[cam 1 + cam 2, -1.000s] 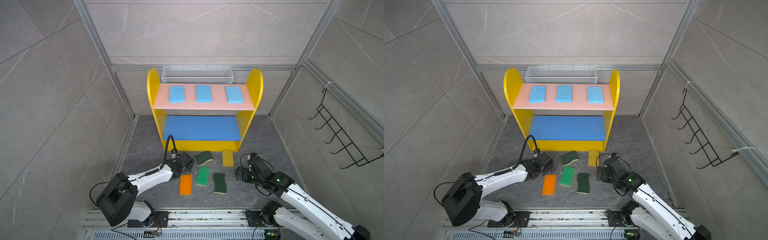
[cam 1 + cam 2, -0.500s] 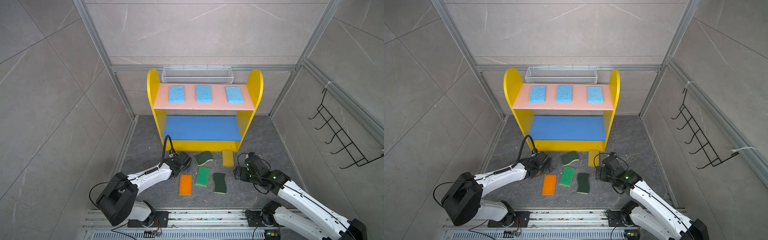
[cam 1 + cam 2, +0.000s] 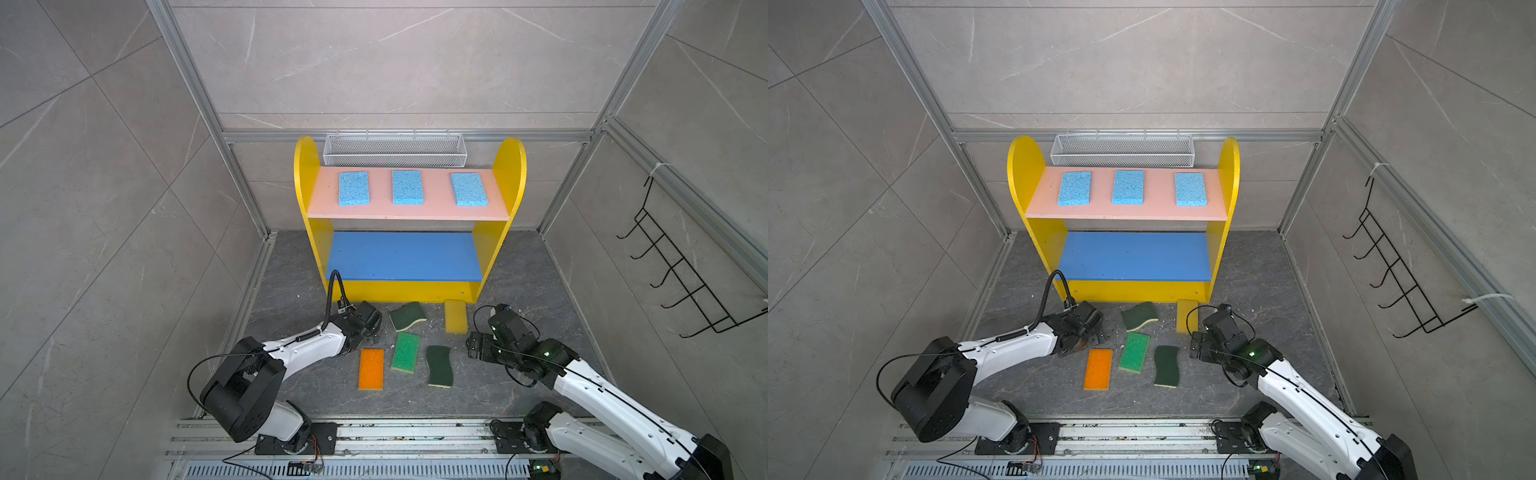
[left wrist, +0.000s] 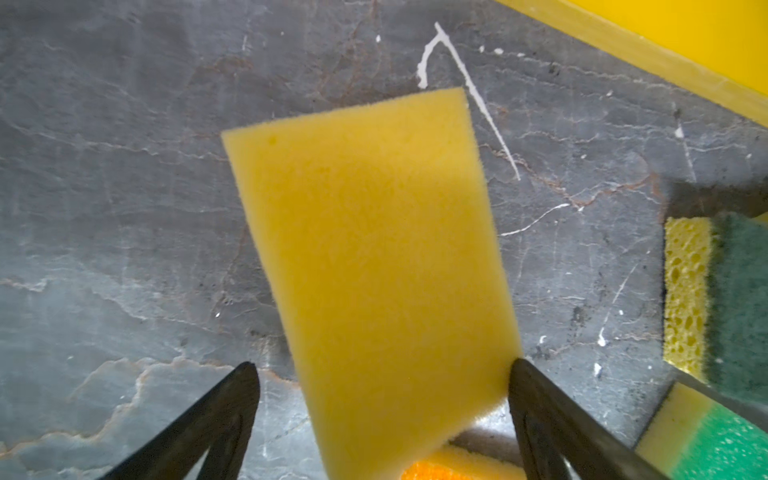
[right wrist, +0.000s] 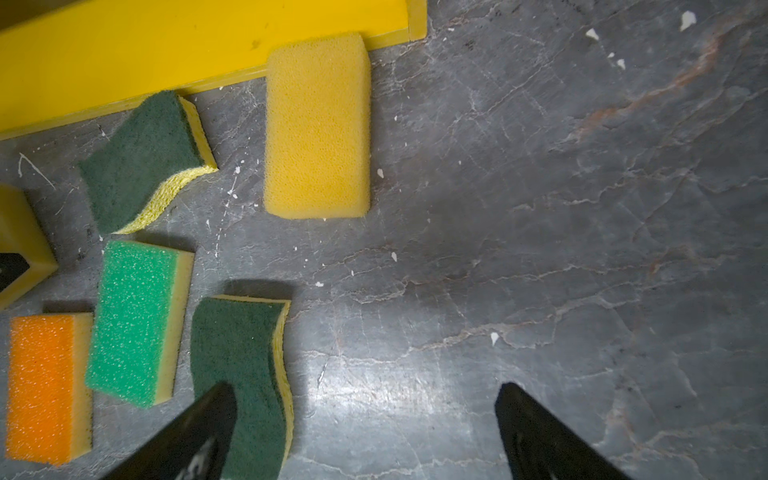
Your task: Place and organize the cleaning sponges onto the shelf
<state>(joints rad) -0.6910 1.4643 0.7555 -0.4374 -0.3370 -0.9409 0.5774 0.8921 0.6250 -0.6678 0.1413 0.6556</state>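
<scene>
Left end effector (image 4: 379,365): jaws apart around a yellow sponge (image 4: 365,257); one finger (image 4: 540,399) touches its edge, the other stands clear.
Right end effector (image 5: 365,388): jaws wide apart, empty, at 3 o'clock of a dark-green wavy sponge (image 3: 439,365).
Shelf (image 3: 409,216): three light blue sponges (image 3: 353,188) on its pink board.
Table (image 3: 291,299): other sponges (image 3: 405,352) at the shelf's 6 o'clock.

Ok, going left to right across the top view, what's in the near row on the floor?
orange sponge → bright green sponge → dark-green wavy sponge → right end effector
</scene>
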